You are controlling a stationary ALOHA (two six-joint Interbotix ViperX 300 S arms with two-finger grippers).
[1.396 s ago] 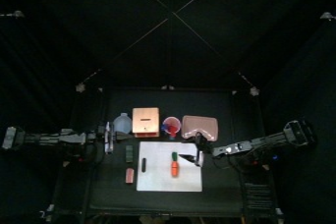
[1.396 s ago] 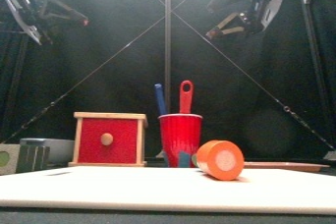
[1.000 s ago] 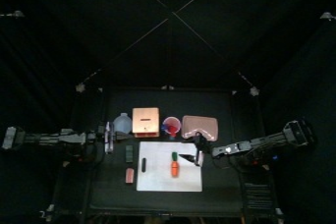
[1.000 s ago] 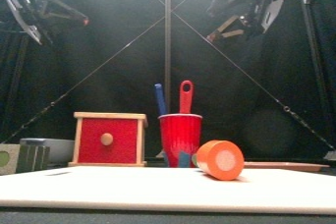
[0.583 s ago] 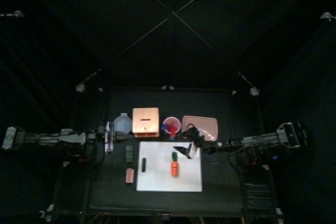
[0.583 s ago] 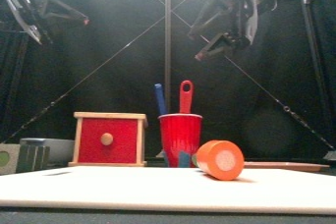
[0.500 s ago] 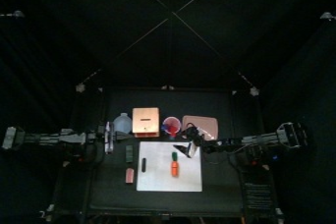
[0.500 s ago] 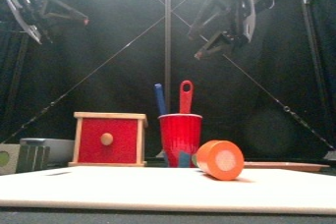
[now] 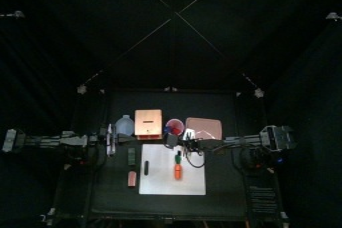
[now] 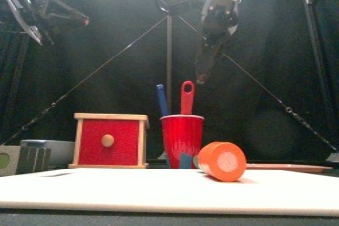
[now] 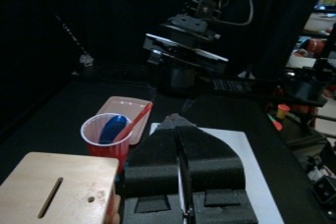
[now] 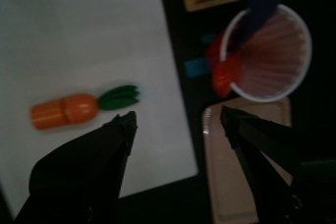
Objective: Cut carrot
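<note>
The carrot (image 9: 177,170), orange with a dark green tip, lies on the white cutting board (image 9: 191,182); in the front view its round orange end (image 10: 221,161) faces me. My right gripper (image 9: 189,151) hangs open above the board's far edge, between the carrot (image 12: 77,111) and the red cup (image 12: 270,59), touching neither. From the front the right gripper (image 10: 208,56) is high above the cup (image 10: 181,141). My left gripper (image 11: 182,161) is shut on nothing and is held up over the table's left side (image 9: 106,140).
A blue and a red utensil (image 10: 185,96) stand in the cup. A wooden box (image 9: 148,122) with a red face (image 10: 110,142) sits left of the cup, a flat pinkish tray (image 9: 205,127) to its right. Small items (image 9: 131,158) lie left of the board.
The right arm has swung left from the table's right side to above the board's far edge by the cup, jaws still open. The left arm has not moved.
</note>
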